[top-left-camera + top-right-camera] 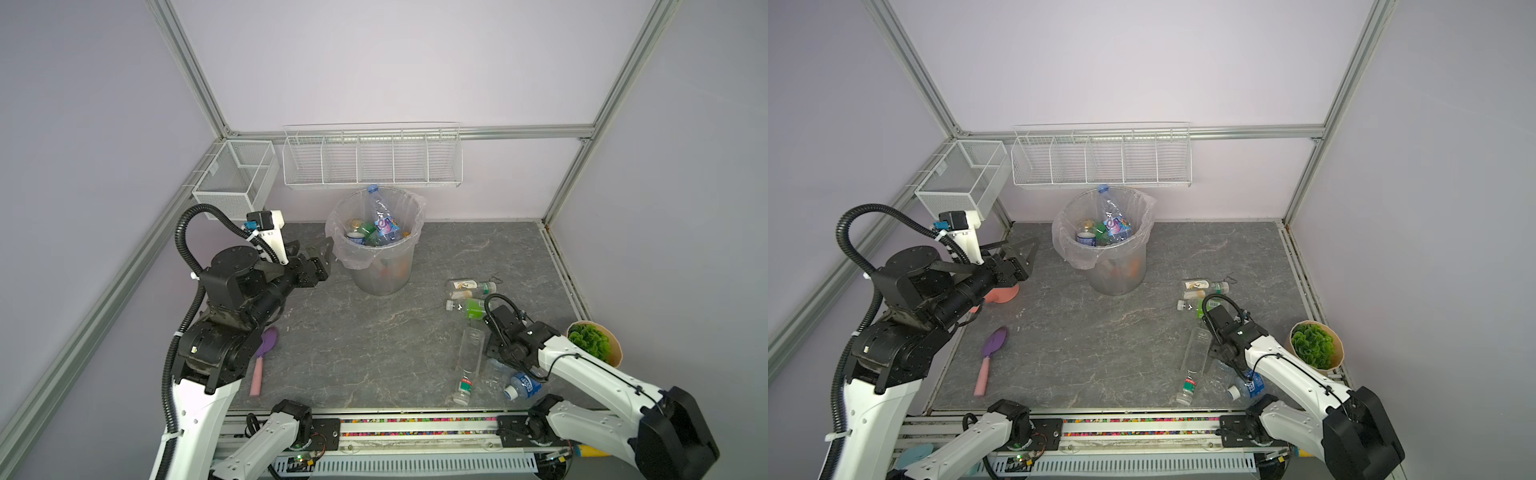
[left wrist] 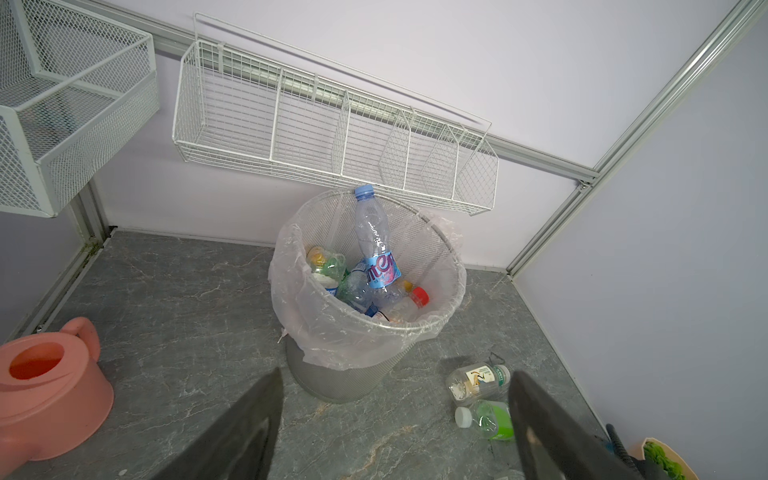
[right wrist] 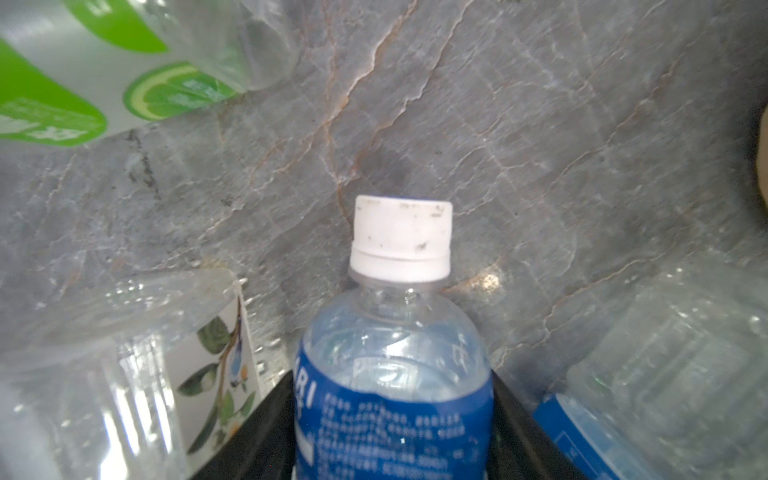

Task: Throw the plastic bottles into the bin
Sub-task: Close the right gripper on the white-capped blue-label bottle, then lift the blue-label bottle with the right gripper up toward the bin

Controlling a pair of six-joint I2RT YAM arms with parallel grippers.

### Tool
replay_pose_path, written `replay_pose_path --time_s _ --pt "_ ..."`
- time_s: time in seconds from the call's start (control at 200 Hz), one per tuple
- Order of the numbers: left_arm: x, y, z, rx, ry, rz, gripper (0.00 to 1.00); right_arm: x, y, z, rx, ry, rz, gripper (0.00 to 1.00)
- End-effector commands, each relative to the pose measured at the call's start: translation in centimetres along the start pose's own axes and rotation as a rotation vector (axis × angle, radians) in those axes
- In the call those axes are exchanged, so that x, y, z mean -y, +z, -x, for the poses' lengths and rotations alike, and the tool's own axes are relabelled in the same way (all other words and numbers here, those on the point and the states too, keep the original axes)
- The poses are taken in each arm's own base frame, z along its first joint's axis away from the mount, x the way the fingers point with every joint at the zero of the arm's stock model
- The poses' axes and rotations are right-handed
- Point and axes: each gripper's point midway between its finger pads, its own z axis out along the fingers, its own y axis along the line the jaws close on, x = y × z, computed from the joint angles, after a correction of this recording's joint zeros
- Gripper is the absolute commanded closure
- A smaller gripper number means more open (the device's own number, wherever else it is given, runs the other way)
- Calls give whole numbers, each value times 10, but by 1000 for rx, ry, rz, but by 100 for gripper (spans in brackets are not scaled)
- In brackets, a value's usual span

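Pinching the blue bottle (image 3: pixel 395 365) lying on the bench (image 3: pixel 540 145), the right hand (image 3: pixel 390 419) has a finger (image 3: pixel 257 440) against each side of it, so the pick-up looks in hand. Next it needs a lift clear of neighbouring bottles (image 3: pixel 124 353), then carrying to the bin (image 1: pixel 374 282), well beyond it, just ahead of the spread, empty left hand (image 1: pixel 313 246).

label text | blue-label bottle (image 3: pixel 395 415): "ri" | smaller print illegible

Soft even light, faint shadows, bowed edges, close green-label bottle (image 3: pixel 79 83) blurred
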Motion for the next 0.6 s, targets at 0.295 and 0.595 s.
replay_pose_path --time_s 0.295,0.595 --pt "-2 -7 -9 -4 -7 -4 16 7 -56 28 114 -1 39 51" --pt "-13 -1 -43 -71 -46 7 18 -13 -129 75 282 -62 170 52"
